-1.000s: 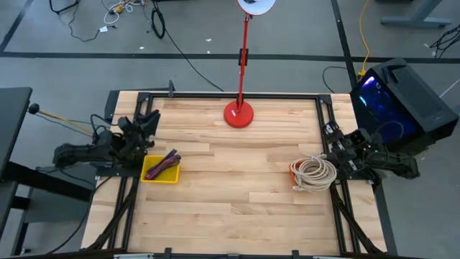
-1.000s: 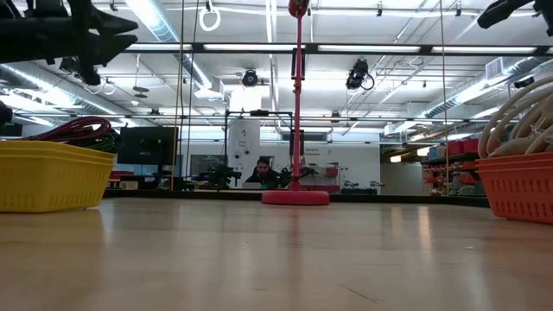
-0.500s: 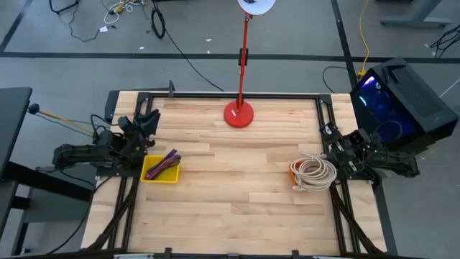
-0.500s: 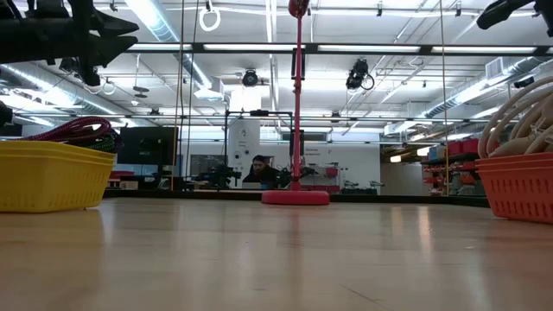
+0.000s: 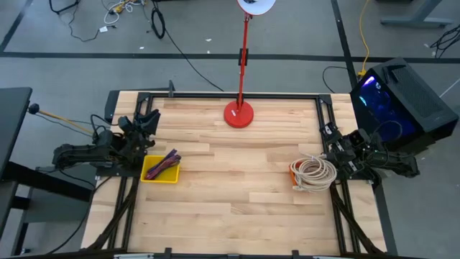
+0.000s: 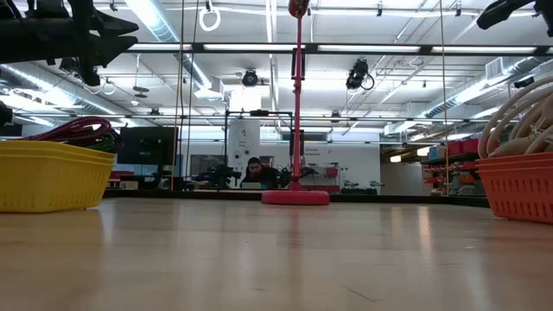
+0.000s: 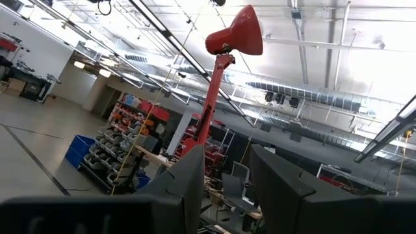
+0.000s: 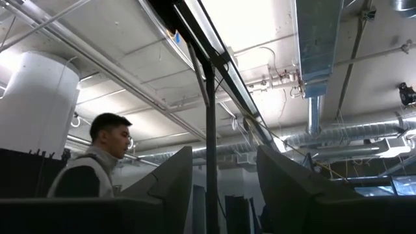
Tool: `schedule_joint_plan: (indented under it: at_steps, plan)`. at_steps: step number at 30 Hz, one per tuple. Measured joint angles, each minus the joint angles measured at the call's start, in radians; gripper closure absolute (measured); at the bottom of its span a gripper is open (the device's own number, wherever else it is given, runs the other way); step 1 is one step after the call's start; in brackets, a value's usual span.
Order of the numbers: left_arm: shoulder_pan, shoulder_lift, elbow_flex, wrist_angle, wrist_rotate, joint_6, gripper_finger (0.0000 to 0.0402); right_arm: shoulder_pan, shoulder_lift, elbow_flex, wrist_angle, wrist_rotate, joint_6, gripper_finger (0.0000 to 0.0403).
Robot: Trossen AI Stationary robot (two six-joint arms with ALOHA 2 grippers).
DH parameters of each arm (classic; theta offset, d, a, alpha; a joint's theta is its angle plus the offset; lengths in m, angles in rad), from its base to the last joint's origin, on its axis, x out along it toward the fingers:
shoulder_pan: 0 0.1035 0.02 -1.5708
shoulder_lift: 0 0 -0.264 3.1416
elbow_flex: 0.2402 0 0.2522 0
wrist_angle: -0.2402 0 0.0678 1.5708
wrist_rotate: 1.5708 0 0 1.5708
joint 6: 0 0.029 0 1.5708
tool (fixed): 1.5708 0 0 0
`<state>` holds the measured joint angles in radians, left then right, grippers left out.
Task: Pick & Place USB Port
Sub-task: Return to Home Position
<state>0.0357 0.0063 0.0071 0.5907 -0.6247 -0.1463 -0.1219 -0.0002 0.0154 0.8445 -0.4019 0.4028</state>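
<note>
Station check from my remote console:

- Left gripper (image 5: 149,121): over the table's (image 5: 237,205) left edge, just behind the yellow bin (image 6: 47,177). Fingers (image 7: 185,188) stand apart, nothing between them, aimed up at the room.
- Right gripper (image 5: 331,138): over the right edge, just behind the orange bin (image 6: 521,186). Fingers (image 8: 172,185) parted, empty.
- Cable (image 5: 313,173): pale coil lying in the orange bin, its loops rising above the rim.
- Yellow bin contents: dark red cables (image 5: 164,164), bundled, lying diagonally.
- Lamp (image 5: 238,114): red base at the table's far edge, centre, pole upright.
- Person (image 8: 91,162): in the room beyond, seen past my right fingers.
</note>
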Motion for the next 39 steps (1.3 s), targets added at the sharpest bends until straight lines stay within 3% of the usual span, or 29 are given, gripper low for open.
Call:
schedule_joint_plan:
  at_steps: [31, 39]
  plan:
    - [0.000, 0.000, 0.000, -0.051, 0.000, 0.000, 0.0271, 0.000, 0.000, 0.000, 0.000, 0.000, 0.000, 0.0229]
    - [0.000, 0.014, 0.000, -0.440, 0.001, 0.000, 0.0271, 0.000, 0.000, 0.000, -0.001, 0.000, 0.000, 0.0229]
